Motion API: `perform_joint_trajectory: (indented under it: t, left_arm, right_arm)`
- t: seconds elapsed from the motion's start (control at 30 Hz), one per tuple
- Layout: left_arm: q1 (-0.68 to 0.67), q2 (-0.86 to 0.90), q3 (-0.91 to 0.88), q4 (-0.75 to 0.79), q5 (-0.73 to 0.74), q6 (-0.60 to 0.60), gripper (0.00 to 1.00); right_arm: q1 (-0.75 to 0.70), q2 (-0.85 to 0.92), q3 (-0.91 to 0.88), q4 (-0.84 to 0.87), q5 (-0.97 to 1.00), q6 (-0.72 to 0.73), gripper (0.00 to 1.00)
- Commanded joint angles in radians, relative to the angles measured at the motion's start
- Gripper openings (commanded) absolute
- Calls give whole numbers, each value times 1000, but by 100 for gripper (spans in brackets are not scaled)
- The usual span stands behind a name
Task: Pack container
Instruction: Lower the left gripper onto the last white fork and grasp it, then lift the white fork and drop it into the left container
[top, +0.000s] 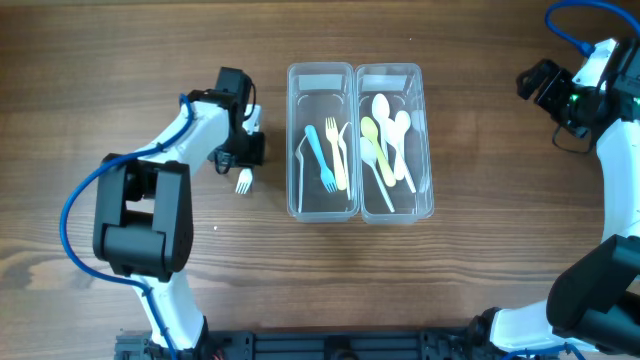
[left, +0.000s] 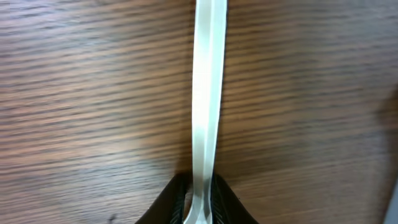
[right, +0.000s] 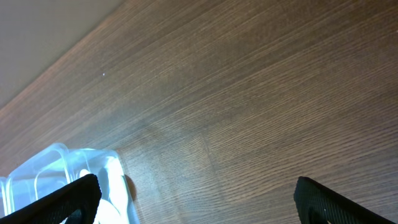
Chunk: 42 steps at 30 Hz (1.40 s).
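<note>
Brown wood-grain table (top: 480, 270), white fork (top: 243, 182), blue fork (top: 318, 155), pale yellow fork (top: 337, 155), white spoon (top: 381, 107), clear container (top: 291, 140).

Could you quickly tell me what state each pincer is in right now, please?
Left pincer: closing on the white fork, not yet gripping its handle.
Right pincer: open, holding nothing.

We see the table (top: 480, 290) straight down from overhead; left wrist sits close over the white fork (left: 205, 93); right wrist looks obliquely, sharing the container (right: 68, 168) corner.
</note>
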Motion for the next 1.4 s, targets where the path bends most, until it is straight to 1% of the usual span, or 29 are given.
perform_joint_trajectory:
  t: [0.0, 0.07, 0.1, 0.13, 0.23, 0.37, 0.47, 0.53, 0.67, 0.77, 0.83, 0.9, 0.97, 1.03, 1.07, 1.17, 1.27, 1.3, 1.33, 1.37]
  left_arm:
    - [53, 35, -41, 8, -37, -39, 10]
    - [67, 35, -41, 10, -28, -40, 9]
    - [69, 35, -41, 6, -19, -40, 5]
    - [69, 34, -41, 2, -11, -39, 4]
    - [66, 20, -35, -26, -10, -40, 4]
    - [63, -32, 16, -109, -10, -40, 4]
    - [56, -110, 85, -180, -3, -50, 4]
    - [43, -175, 133, -206, 26, -66, 4]
    - [1, -304, 199, -193, 149, -78, 4]
    - [-67, -402, 204, -118, 151, -179, 4]
    - [-122, -424, 204, -76, 150, -198, 4]
    - [-208, -408, 202, -41, 114, -246, 4]
    - [-257, -373, 202, -42, 41, -282, 4]
    - [-297, -319, 202, -40, 0, -302, 5]
    - [-327, -251, 202, -30, 1, -302, 6]
    - [-361, -149, 202, -19, 1, -306, 5]
    - [-381, -87, 203, -3, 5, -311, 6]
    - [-385, -79, 203, 4, 4, -325, 9]
    - [-385, -77, 203, 14, 12, -328, 22]
    - [-385, -85, 208, 18, 12, -328, 27]
  right_arm:
    - [0, -16, 14, 2, -16, 14, 100]
    - [0, -16, 14, 2, -16, 14, 100]
    - [0, -16, 14, 2, -16, 14, 100]
    - [0, -16, 14, 2, -16, 14, 100]
    - [0, -16, 14, 2, -16, 14, 100]
    - [0, -16, 14, 2, -16, 14, 100]
    - [0, -16, 14, 2, -16, 14, 100]
    - [0, -16, 14, 2, -16, 14, 100]
    - [1, -16, 14, 2, -16, 14, 100]
    - [0, -16, 14, 2, -15, 14, 100]
    - [0, -16, 14, 2, -16, 14, 100]
    - [0, -16, 14, 2, -16, 14, 100]
    - [0, -16, 14, 2, -16, 14, 100]
    - [0, -16, 14, 2, -16, 14, 100]
    - [0, -16, 14, 2, -16, 14, 100]
    - [0, -16, 14, 2, -16, 14, 100]
    - [0, -16, 14, 2, -16, 14, 100]
    - [0, -16, 14, 2, -16, 14, 100]
    - [1, -16, 14, 2, -16, 14, 100]
    - [0, -16, 14, 2, -16, 14, 100]
